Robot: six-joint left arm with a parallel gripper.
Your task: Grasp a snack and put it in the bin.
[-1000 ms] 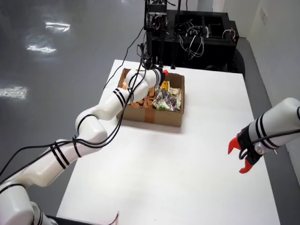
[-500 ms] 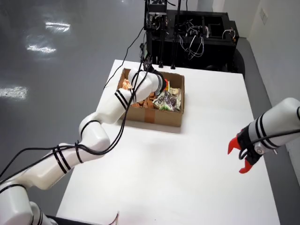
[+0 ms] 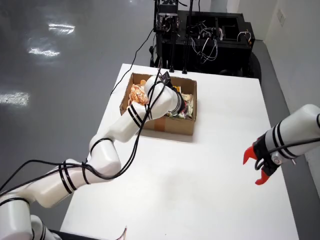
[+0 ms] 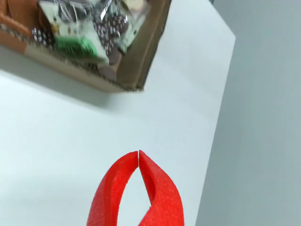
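Snacks (image 3: 137, 94) lie in the cardboard box (image 3: 170, 125) near the far edge of the desk (image 3: 200, 190). By the right edge in the overhead view, the red gripper (image 4: 138, 153) hangs empty, jaws seemingly open.

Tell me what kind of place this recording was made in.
Probably a robotics lab or test room: a bare white table on a glossy grey floor, a black equipment rack with loose cables behind it, and white robot arms around a cardboard box of snacks.
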